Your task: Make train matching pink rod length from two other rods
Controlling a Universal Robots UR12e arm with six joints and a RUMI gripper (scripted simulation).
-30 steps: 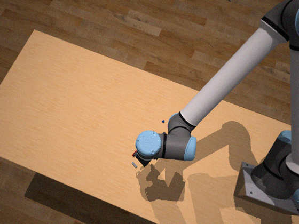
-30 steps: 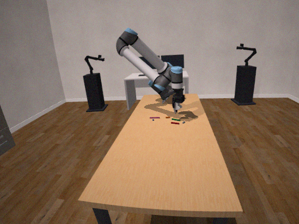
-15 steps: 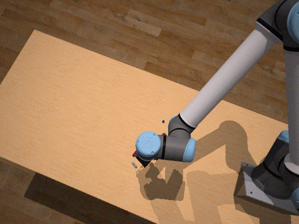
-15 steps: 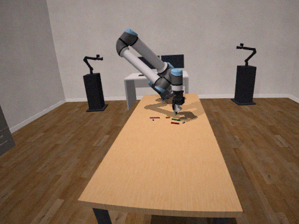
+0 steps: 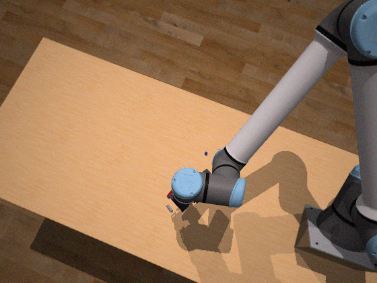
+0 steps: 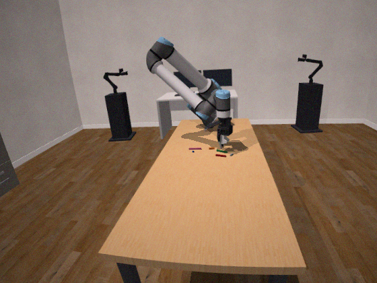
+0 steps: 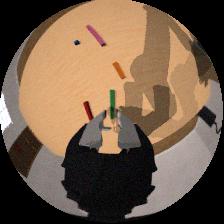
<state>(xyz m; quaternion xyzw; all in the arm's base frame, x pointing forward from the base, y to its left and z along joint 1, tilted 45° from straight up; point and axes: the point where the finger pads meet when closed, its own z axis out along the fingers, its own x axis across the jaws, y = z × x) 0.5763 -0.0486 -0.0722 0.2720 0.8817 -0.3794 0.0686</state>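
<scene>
The green rod (image 6: 221, 151) (image 7: 112, 104) lies flat just ahead of my tool (image 5: 182, 205) (image 6: 221, 146) (image 7: 111, 110), its long axis running away in line with the gap, so I judge closing would grip across its width. My fingers stand narrowly apart, nothing pinched. The red rod (image 5: 169, 194) (image 6: 221, 155) (image 7: 88, 111) sits near my left-hand finger in the wrist view (a snag if I spread wide). Beyond, past the orange rod (image 6: 211, 148) (image 7: 118, 70), the blue rod (image 5: 206, 153) (image 6: 193, 151) (image 7: 76, 42) lies well apart; joining those two, green and blue, should match pink. The surface (image 5: 101, 118) (image 6: 202, 202) (image 7: 50, 90) leaves me room from its edges.

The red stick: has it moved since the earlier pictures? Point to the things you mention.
No. In the exterior view, the red stick (image 6: 221, 155) (image 7: 88, 111) lies where it did, just in front of the green one (image 6: 221, 151) (image 7: 112, 104).
</scene>
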